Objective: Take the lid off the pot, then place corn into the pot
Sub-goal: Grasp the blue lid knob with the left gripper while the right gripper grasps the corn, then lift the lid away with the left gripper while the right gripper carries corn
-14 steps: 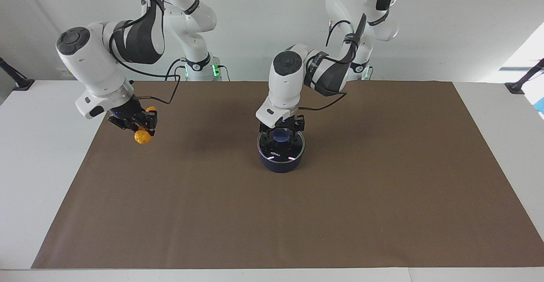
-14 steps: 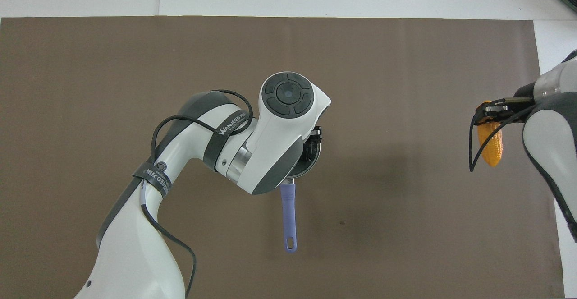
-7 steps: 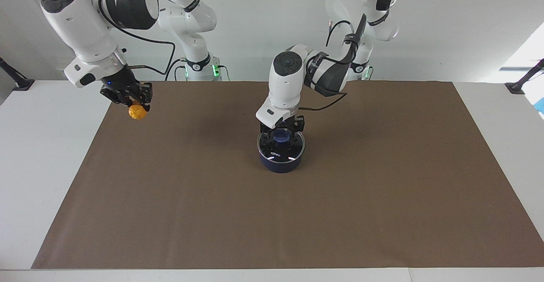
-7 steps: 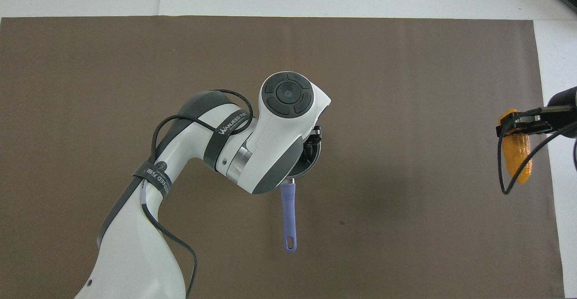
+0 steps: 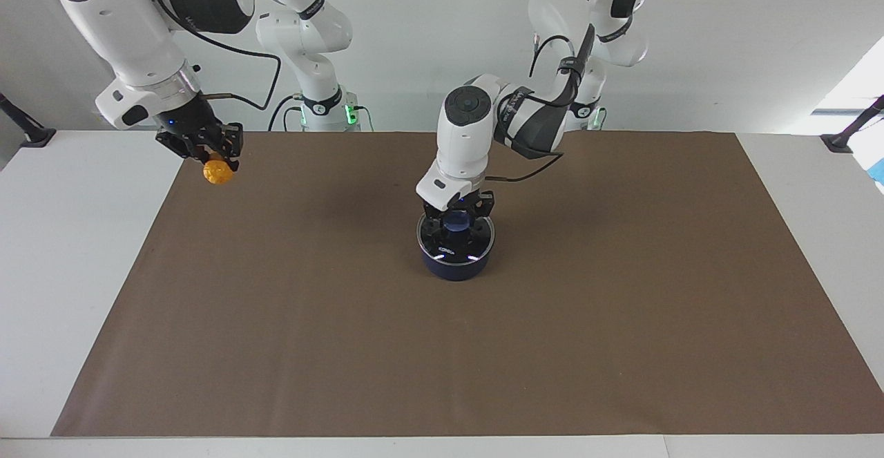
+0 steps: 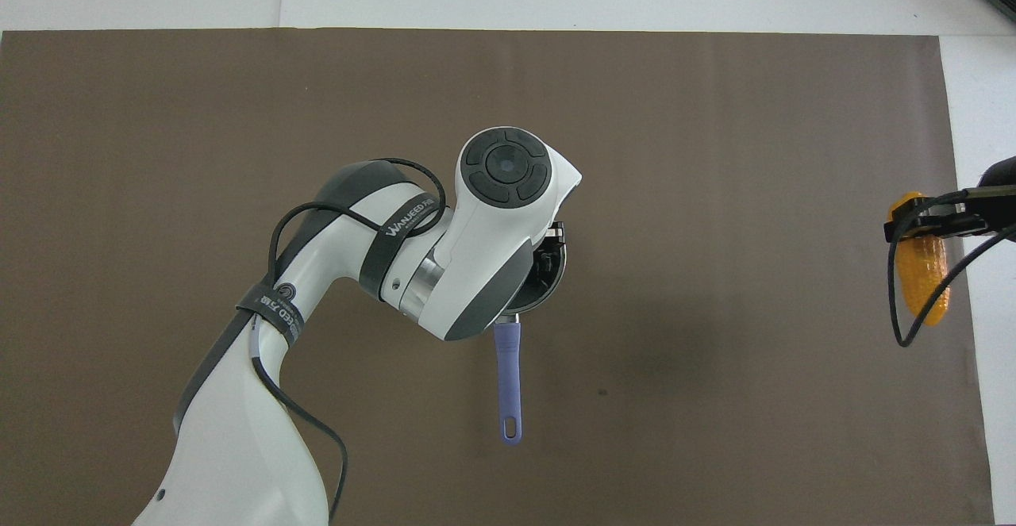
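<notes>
The dark navy pot (image 5: 456, 266) stands mid-table with the glass lid (image 5: 442, 249) on it. Its long blue handle (image 6: 508, 383) points toward the robots. My left gripper (image 5: 456, 222) is down at the lid's blue knob (image 5: 456, 221). In the overhead view the left wrist hides the lid and most of the pot (image 6: 553, 276). My right gripper (image 5: 214, 157) is shut on the yellow-orange corn (image 5: 216, 173) and holds it high over the mat's edge at the right arm's end of the table. The corn also shows in the overhead view (image 6: 925, 284), hanging from the right gripper (image 6: 921, 224).
A brown mat (image 5: 442, 361) covers most of the white table (image 5: 62, 271). Black stands (image 5: 27, 130) sit at the table's corners near the robots.
My right arm has raised the corn higher and drawn it toward the right arm's end of the table. My left arm has stayed at the lid's knob.
</notes>
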Controlling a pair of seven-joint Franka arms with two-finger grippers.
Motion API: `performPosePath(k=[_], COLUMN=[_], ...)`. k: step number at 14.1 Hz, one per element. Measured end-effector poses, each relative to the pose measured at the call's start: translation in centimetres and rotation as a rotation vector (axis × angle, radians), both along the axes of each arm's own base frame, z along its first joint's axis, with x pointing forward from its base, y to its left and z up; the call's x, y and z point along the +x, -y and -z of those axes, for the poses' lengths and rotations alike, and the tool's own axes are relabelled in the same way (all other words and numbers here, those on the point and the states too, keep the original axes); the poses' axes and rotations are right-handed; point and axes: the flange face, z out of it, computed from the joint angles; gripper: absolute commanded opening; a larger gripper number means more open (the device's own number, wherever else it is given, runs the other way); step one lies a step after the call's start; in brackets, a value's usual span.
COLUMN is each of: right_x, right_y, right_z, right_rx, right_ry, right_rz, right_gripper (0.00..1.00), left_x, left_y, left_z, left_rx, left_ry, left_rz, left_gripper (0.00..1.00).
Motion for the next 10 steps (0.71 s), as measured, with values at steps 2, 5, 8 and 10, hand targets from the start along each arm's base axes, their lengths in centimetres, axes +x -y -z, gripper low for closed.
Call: performPosePath(k=[2,5,8,10], right_x=[0.0,0.1,0.1,0.1], right_y=[-0.3,-1.0,-1.3,-2.1], right_z=[0.0,0.0,0.0,-0.1], right_rx=[0.000,-0.001,-0.001,-0.001], right_ry=[0.000,0.000,0.000,0.001], right_rz=[-0.005,-0.018,-0.023,-0.038], right_gripper=[0.00,0.00,0.00,0.00], left_x=[0.0,0.1,1.0,2.4], left_y=[0.0,-0.9,-4.1,-7.8], left_z=[-0.1,-2.1,-6.3,-8.8], left_rx=[0.000,-0.003,-0.010,-0.018], left_ry=[0.001,0.010,0.027,0.037], left_rz=[-0.001,-0.013,-0.058,-0.113], left_gripper=[0.00,0.00,0.00,0.00])
